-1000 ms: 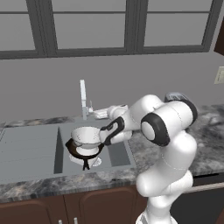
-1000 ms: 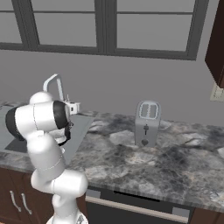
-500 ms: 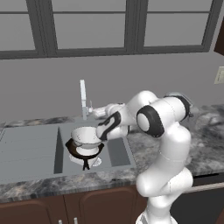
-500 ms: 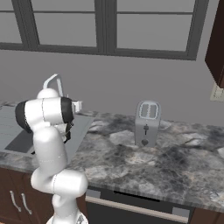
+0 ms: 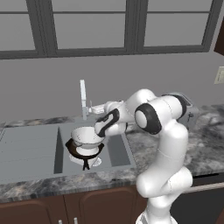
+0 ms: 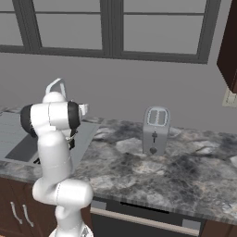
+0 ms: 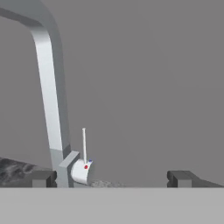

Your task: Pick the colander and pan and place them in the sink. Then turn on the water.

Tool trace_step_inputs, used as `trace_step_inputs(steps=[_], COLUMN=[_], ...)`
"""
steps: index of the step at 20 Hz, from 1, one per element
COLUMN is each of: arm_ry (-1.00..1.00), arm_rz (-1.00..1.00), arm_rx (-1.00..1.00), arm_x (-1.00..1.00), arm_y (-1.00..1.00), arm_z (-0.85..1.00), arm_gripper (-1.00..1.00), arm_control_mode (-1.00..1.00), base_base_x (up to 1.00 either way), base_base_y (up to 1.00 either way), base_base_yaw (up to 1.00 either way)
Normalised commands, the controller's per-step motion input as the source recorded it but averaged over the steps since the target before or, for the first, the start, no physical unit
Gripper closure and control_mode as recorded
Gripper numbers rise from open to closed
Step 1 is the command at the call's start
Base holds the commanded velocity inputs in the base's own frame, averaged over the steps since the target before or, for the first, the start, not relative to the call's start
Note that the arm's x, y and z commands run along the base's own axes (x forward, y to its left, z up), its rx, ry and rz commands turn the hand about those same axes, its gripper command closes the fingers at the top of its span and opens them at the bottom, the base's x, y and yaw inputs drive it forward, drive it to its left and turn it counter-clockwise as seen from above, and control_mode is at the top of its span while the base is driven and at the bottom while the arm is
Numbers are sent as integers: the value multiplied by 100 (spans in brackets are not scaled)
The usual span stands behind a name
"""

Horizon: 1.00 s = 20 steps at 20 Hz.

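Observation:
The white colander [image 5: 86,136] sits on top of the dark pan [image 5: 83,152] inside the grey sink [image 5: 117,151], whose drainboard [image 5: 26,151] stretches to the left. Behind the basin stands the tall pale tap [image 5: 82,99], with no water running from it. My gripper [image 5: 91,107] hovers just right of the tap's base, above the basin's back edge, open and holding nothing. In the hand view the tap [image 7: 50,92] rises at the left, its thin white lever [image 7: 84,146] upright beside it, and my gripper [image 7: 111,179] points at the wall to the lever's right.
A silver toaster [image 6: 156,131] stands on the marble counter [image 6: 152,169] right of the sink. The grey wall and dark-framed windows [image 5: 92,26] close off the back. My white forearm [image 5: 122,116] reaches over the basin's right side.
The hand has moved left, closer to the tap, and the elbow has swung up and right. Colander and pan lie unmoved in the sink. The gripper stays open.

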Motion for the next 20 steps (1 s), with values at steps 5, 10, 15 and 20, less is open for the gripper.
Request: trace_step_inputs(steps=[5,10,15,20], arm_ry=[-5,-4,-3,0], arm_rz=[0,0,-1,-6], arm_rx=[0,0,0,0], arm_x=[16,12,4,6], arm_y=[0,7,14,28], arm_z=[-21,-20,-16,0], arm_gripper=[-100,-100,-100,-100], arm_control_mode=[-100,-100,-100,-100], base_base_x=[0,0,0,0], base_base_y=[0,0,0,0], base_base_yaw=[0,0,0,0])
